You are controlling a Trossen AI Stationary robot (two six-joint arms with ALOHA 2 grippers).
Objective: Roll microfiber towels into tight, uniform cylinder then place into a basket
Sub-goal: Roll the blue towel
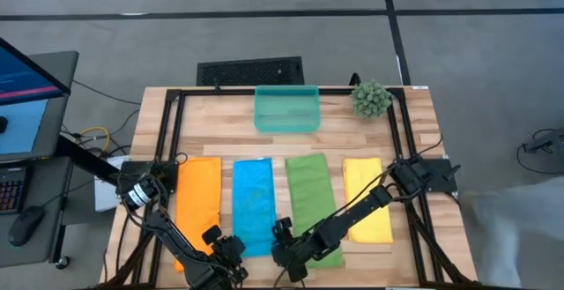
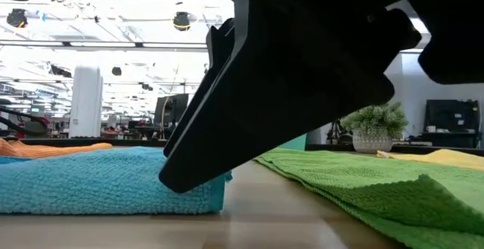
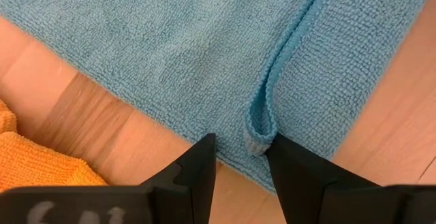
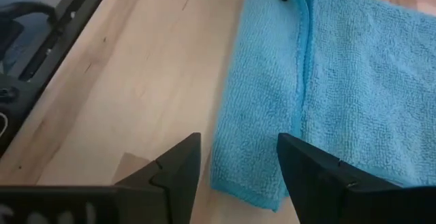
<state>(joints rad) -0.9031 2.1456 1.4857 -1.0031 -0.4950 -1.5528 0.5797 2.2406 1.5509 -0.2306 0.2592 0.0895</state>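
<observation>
Four towels lie flat side by side on the table: orange (image 1: 198, 193), blue (image 1: 254, 204), green (image 1: 308, 197) and yellow (image 1: 366, 197). The blue towel's near end is folded over into a narrow strip (image 4: 262, 81). My left gripper (image 3: 242, 152) is open at that strip's left end, with the looped end of the fold (image 3: 260, 125) between its fingers. My right gripper (image 4: 238, 149) is open just above the strip's right corner (image 4: 248, 186) and touches nothing. The teal basket (image 1: 261, 109) stands at the far middle. My left gripper slants down from the near side, its fingers on either side of the looped end of the blue towel's fold (image 3: 261, 141). The loop lies against the inner side of one finger (image 3: 289, 166), and a gap shows to the other. The towel rests on the table.
A spiky green plant ball (image 1: 371, 99) sits at the far right beside the basket. A black frame (image 1: 172, 131) runs round the tabletop. A monitor (image 1: 26, 87) and a desk stand off the table's left side. Bare wood shows between the towels and the basket.
</observation>
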